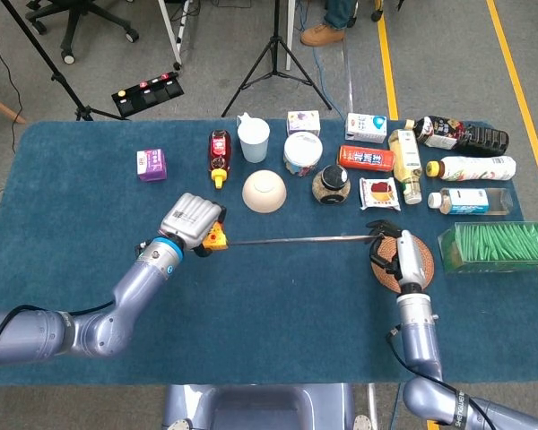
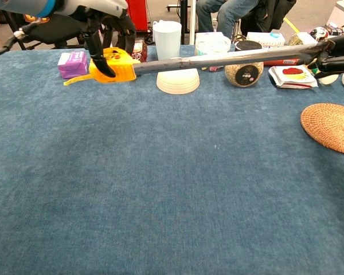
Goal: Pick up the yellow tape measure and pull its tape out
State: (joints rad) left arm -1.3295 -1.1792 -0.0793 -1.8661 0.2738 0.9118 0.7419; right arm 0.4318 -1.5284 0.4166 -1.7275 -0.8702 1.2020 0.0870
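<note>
The left hand grips the yellow tape measure from above, fingers curled down over its case, and holds it clear of the table. In the chest view the case hangs above the blue cloth, with the purple carton at its 9 o'clock and the upturned bowl at about 4 o'clock. A short yellow strap trails from the case's left end.

The tape runs out of the case toward 3 o'clock in a long, nearly level line, reaching the right hand. That hand pinches the tape's free end between its fingertips; in the chest view it shows at the far right edge with its dark fingers closed around the tip. In the head view the right hand sits over the woven coaster.

So, as a judgement: the pick-up is done and the pull is well along. The case is lifted, both ends are held, and a long stretch of tape is already drawn between the two hands, which stand well apart. Whether more tape is wanted cannot be told from the pictures; if so, what is left is only to spread the hands further along the same 9-to-3 line. The tape passes above the bowl and in front of the jar without touching either, as far as the chest view shows.
</note>
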